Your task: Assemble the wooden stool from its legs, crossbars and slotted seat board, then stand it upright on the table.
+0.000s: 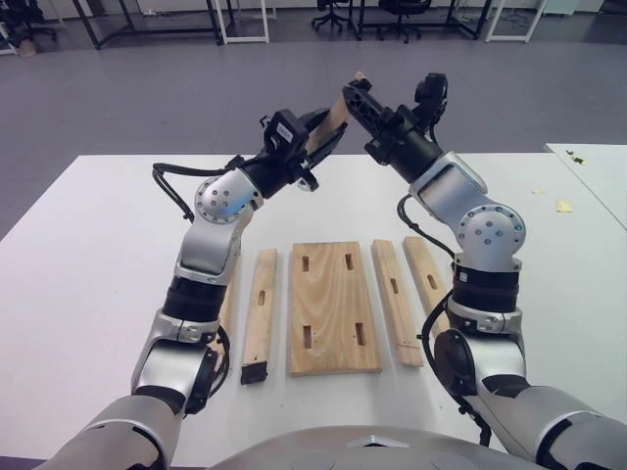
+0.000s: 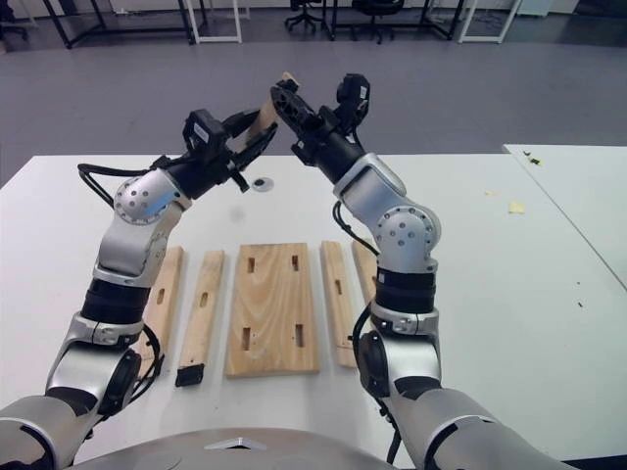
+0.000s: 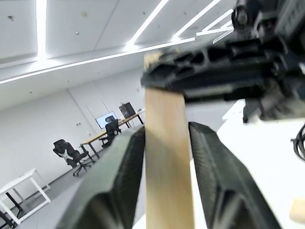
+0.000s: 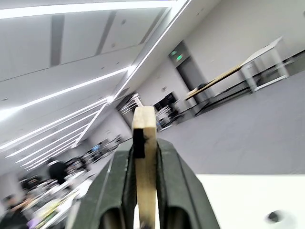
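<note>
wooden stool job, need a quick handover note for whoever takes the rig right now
Left gripper: fingers shut on a light wooden slat, held in the air over the far side of the white table.
Right gripper: shut on the same slat's upper end.
Slotted wooden seat board lies flat mid-table, with slotted wooden slats loose on either side: two on its left, two on its right.
Done: one slat off the table, nothing joined.
Left: fit all pieces, stand the stool upright.
</note>
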